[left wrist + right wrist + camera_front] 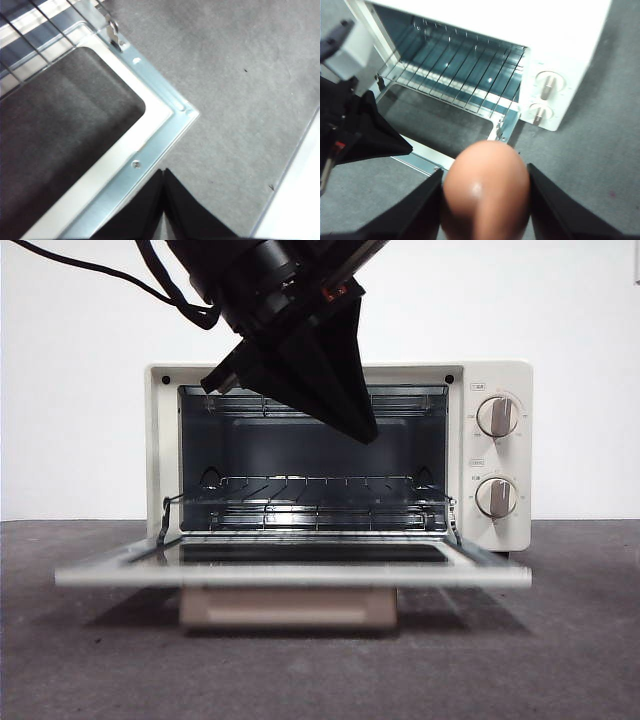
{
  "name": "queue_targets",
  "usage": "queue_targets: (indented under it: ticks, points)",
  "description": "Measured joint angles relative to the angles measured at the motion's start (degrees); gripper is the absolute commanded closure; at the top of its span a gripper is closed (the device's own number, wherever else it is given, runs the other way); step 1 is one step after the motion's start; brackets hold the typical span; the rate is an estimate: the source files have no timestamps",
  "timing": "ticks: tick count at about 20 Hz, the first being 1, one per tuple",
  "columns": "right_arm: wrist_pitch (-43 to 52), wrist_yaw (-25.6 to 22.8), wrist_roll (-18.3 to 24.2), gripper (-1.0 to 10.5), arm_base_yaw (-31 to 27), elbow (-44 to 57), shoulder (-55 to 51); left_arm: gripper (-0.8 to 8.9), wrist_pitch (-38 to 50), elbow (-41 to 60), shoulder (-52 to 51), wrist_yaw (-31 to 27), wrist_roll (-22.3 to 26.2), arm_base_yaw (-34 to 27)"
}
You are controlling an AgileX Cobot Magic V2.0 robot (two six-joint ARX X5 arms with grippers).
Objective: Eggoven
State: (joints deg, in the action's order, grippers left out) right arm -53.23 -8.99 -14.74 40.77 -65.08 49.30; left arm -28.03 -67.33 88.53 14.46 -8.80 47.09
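The cream oven [500, 375] stands in the middle of the table with its door [290, 575] folded down flat and its wire rack [310, 505] bare. The reddish-brown egg [487, 185] is held between the jaws of my right gripper [485, 172], high above the table in front of the oven's knob side [545, 97]. This gripper is outside the front view. My left gripper [365, 430] hangs shut and holds nothing, in front of the oven opening. In the left wrist view it [164, 172] hovers over a front corner of the door [170, 125].
The tan door handle [290, 608] hangs under the open door's front edge. Two knobs [497, 417] sit on the oven's right panel. Grey table surface [560, 640] surrounds the oven, with a white wall behind.
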Motion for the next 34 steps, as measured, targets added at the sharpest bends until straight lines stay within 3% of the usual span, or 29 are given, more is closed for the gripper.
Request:
queue_targets:
  ticks: [4, 11, 20, 24, 34]
  points:
    - [5.11, 0.9, 0.0, 9.4, -0.02, 0.44, 5.4, 8.06, -0.09, 0.02, -4.42, -1.07, -0.35, -3.96]
    - [25.9, 8.9, -0.04, 9.4, -2.38, 11.58, 15.89, 8.07, -6.95, 1.22, -19.63, -1.09, 0.85, -13.88]
    - [50.18, 13.31, -0.07, 9.4, -6.47, 13.99, 31.36, 8.07, -12.59, 16.39, -45.29, -0.79, 0.5, -24.15]
    - [57.33, 13.46, -0.15, 9.4, -7.52, 13.99, 35.76, 8.07, -15.8, 17.62, -53.07, -0.74, -0.2, -25.16]
    - [61.29, 12.57, -1.46, 9.4, -9.75, 13.99, 41.18, 8.07, -19.8, 17.64, -59.47, -0.7, -2.51, -25.2]
